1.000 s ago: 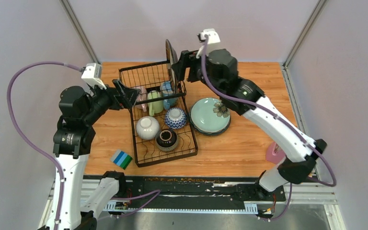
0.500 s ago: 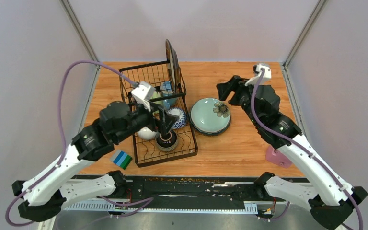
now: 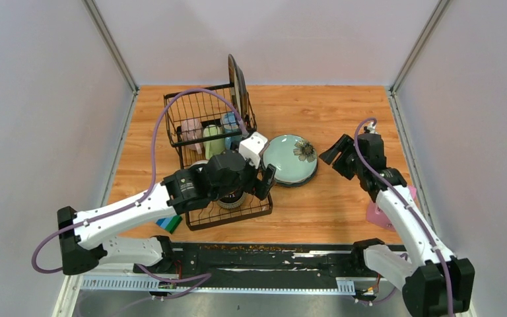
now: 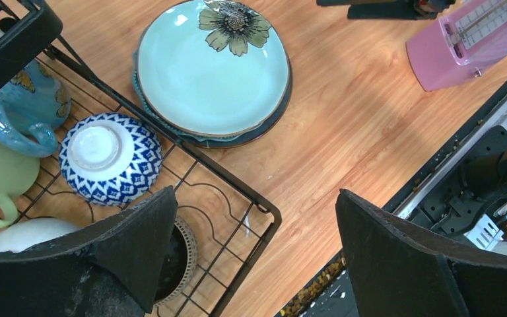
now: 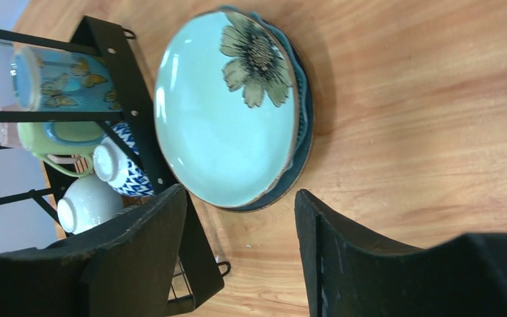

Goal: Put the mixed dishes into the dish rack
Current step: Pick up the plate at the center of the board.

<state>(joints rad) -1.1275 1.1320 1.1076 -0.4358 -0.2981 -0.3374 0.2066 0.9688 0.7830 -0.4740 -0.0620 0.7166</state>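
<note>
My left fingers (image 4: 138, 244) hang wide apart over the corner of the dish rack (image 4: 13, 43), and my right fingers (image 5: 138, 257) are apart too, near the flower plate (image 5: 224, 119) on the desk (image 5: 409, 132).

— What's sitting on the wooden table (image 3: 343, 105)?
— I see the wire rack (image 3: 231, 219), a stack of plates (image 3: 289, 158) just to its right (flowered green one on top), a striped sponge (image 3: 168, 221) by the rack's near-left corner, and a pink container (image 3: 377, 214) near the right edge.
</note>
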